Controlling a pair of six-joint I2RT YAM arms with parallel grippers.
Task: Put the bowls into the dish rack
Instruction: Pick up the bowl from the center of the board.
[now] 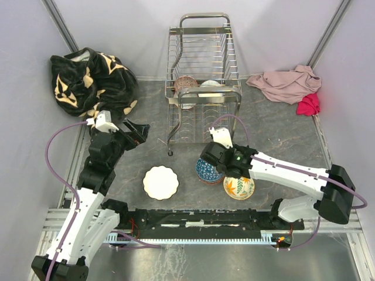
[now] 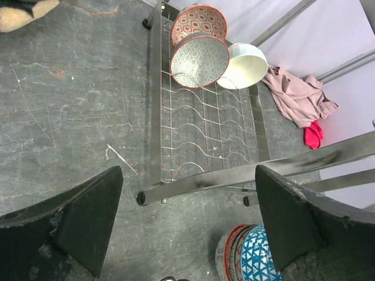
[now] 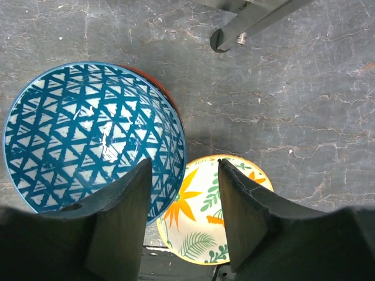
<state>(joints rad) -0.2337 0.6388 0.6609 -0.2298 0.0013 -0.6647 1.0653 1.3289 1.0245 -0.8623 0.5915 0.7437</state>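
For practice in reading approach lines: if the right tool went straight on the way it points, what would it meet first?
The right tool would probably meet the rim of the blue triangle bowl first, the leaf bowl lying just beside; depth is unclear.

Bowls (image 2: 199, 61) sit in the dish rack (image 1: 202, 55), other bowls (image 1: 160, 182) before it.

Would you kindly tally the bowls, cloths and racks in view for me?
Bowls in the dish rack: 3 (red-patterned, grey-patterned, white)
Bowls on the table: 4 (cream, blue, red beneath it, leafy)
Cloths: 3 (black, pink, red)
Dish rack: 1
Total: 11
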